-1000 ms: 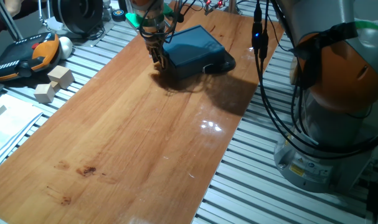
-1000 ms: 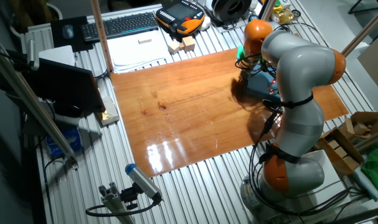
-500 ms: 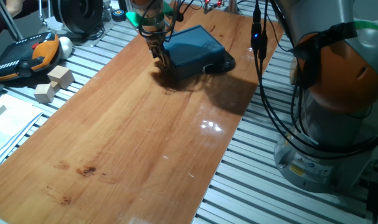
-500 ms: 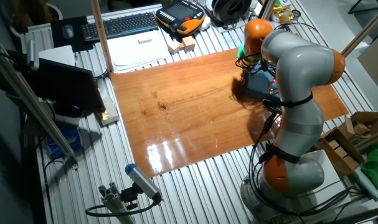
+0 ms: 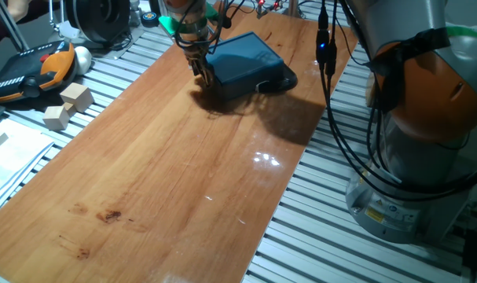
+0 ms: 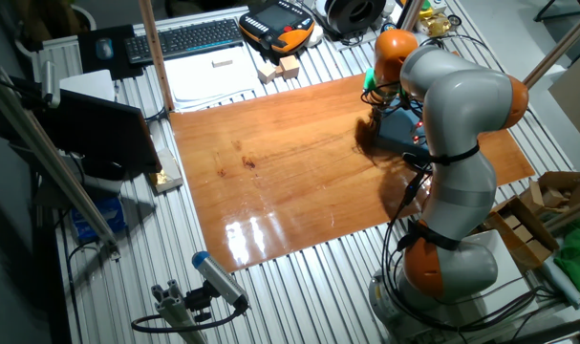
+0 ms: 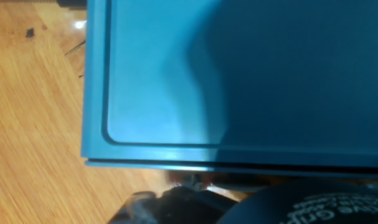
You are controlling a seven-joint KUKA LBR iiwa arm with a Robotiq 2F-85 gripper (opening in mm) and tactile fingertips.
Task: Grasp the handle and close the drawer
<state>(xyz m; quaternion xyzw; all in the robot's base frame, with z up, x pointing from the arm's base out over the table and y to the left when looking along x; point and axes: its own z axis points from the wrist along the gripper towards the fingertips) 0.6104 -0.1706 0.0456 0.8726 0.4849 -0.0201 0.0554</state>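
Note:
The dark teal box (image 5: 246, 56) lies at the far end of the wooden table (image 5: 183, 173). Its drawer looks pushed in almost flush with the box front (image 5: 226, 82). My gripper (image 5: 204, 72) points down at that front face, its fingers wide apart where the handle sits; the handle itself is hidden between them. In the other fixed view the gripper (image 6: 374, 124) stands at the box's (image 6: 401, 127) left side. In the hand view the box top (image 7: 238, 81) fills the frame and the dark fingertips (image 7: 176, 202) press against its near edge.
Two wooden blocks (image 5: 69, 104) and an orange teach pendant (image 5: 34, 67) lie on the slatted bench left of the table. Black cables (image 5: 332, 94) hang beside the robot base (image 5: 427, 157) on the right. A keyboard (image 6: 189, 36) lies at the far end.
The gripper has hardly moved, and the drawer front is where it was. Between half a second ago and now almost nothing has moved.

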